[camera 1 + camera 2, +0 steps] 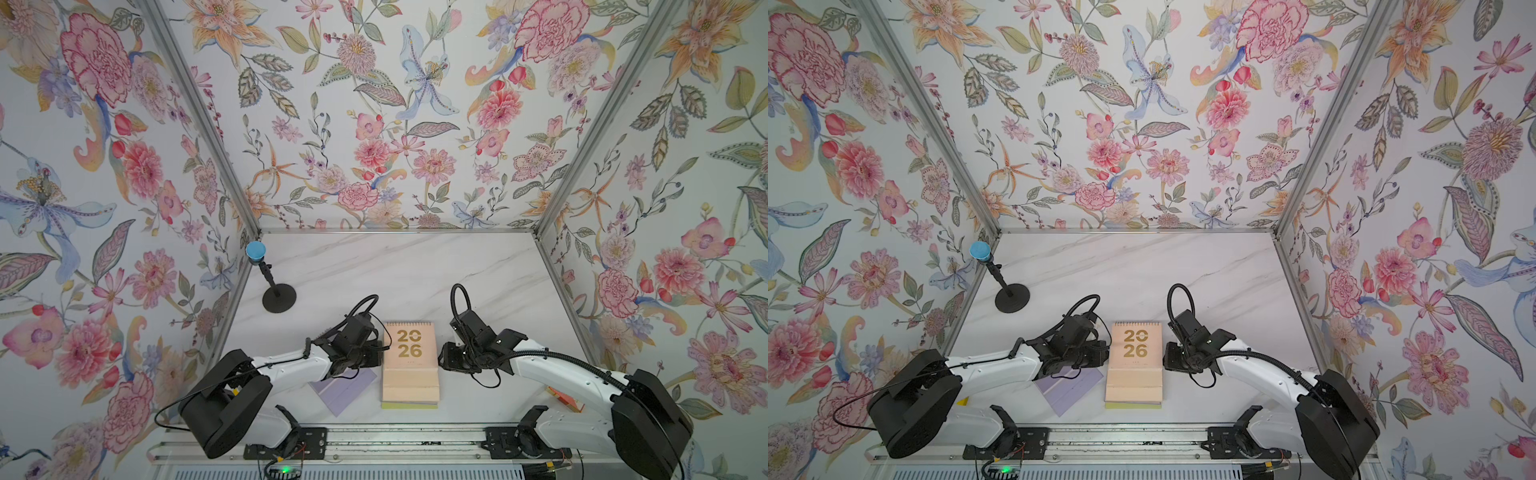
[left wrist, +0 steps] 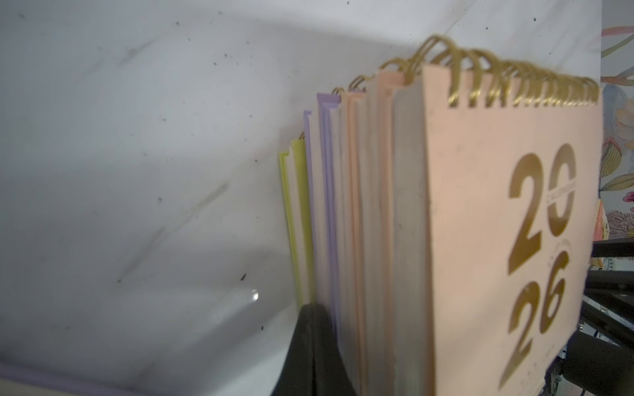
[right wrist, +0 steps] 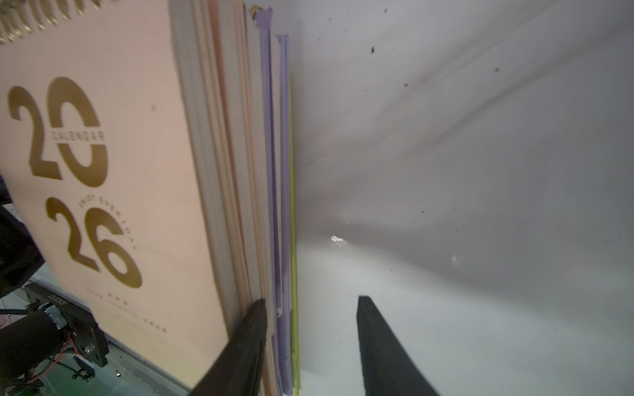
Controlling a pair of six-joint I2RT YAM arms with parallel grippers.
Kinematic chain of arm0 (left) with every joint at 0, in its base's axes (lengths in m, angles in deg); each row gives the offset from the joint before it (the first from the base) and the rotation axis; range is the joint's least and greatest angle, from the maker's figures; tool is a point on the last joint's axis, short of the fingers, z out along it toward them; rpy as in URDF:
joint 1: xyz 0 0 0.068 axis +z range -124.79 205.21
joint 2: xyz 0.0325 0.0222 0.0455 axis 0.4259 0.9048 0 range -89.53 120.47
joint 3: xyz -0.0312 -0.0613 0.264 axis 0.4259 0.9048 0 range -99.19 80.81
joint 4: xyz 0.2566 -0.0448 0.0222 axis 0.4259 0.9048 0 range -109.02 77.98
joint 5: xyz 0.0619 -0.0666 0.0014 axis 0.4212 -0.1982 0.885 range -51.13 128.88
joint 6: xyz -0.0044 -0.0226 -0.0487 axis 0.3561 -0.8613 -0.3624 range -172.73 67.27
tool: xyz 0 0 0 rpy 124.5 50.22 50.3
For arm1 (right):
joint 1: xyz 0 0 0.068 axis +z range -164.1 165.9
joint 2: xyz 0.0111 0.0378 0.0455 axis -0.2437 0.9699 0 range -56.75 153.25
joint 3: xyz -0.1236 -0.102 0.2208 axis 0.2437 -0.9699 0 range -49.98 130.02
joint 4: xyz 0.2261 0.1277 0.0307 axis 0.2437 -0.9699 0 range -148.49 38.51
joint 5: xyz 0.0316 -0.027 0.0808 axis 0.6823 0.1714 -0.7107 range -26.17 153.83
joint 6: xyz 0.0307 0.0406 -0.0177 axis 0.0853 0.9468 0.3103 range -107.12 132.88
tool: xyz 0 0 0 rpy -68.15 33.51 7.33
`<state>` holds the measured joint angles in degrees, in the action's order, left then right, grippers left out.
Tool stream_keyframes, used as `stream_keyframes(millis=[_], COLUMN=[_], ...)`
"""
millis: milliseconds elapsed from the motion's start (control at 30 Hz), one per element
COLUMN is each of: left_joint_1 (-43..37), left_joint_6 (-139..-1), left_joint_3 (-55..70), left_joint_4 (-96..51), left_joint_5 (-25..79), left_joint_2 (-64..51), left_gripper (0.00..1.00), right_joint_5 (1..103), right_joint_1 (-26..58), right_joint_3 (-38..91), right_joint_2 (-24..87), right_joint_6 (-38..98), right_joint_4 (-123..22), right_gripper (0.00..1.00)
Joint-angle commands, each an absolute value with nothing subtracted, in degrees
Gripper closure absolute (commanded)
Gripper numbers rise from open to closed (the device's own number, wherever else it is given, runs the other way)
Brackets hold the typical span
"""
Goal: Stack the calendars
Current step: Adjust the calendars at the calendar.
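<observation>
Bench (image 1: 415, 266): marble, inside a floral-walled booth.
Calendars (image 1: 410, 357): stacked between left claw (image 2: 310, 343) and right claw (image 3: 310, 298); stray lilac calendar (image 1: 345, 390) left of the stack.
Left claw: clenched, empty.
Right claw: released, one finger (image 3: 247, 343) touching the stack.
Risk: an uneven squeeze could skew the pile.

Top calendar (image 1: 410, 353): peach cover, "2026" printed in gold. Spiral binding (image 2: 514, 89): gold.
Edges in the stack, as seen in the wrist views: a yellow-green calendar (image 2: 296, 223), lilac calendars (image 2: 325, 171), and peach covers with off-white page blocks.
Separate lilac calendar (image 1: 340, 390): plain, no print seen.
Table (image 1: 415, 270): white marble pattern, faint grey veins.
Walls (image 1: 374, 124): pale ground, floral print in pink, red, orange, blue and green.
Stand (image 1: 278, 297): black; cap (image 1: 255, 250) blue.
Left arm (image 1: 286, 368) and right arm (image 1: 557, 376): white shells, black joints and cables.
Box (image 1: 567, 401): orange-red.
</observation>
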<state>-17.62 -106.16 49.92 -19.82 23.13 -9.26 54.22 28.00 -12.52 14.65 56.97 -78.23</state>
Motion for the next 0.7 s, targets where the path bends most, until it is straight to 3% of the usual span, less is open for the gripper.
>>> stream_keyframes(millis=[0, 367, 667], left_joint_1=[-18.6, -18.6, -15.2], left_joint_6=[-107.0, -106.1, -102.7], left_joint_3=[49.4, 49.1, 46.8], left_joint_4=[-20.4, -17.5, -8.1], left_joint_5=[24.0, 26.2, 30.1], left_joint_2=[-9.6, -11.0, -17.0], left_gripper=[1.00, 1.00, 1.00], right_joint_5=[53.0, 58.1, 64.1], right_joint_1=[28.8, 27.1, 28.0], right_joint_3=[-11.1, -12.1, -4.7], right_joint_2=[15.6, 10.7, 7.3], right_joint_6=[56.1, 58.5, 58.2], right_joint_4=[-77.0, -79.4, -86.8], right_gripper=[0.56, 0.55, 0.54])
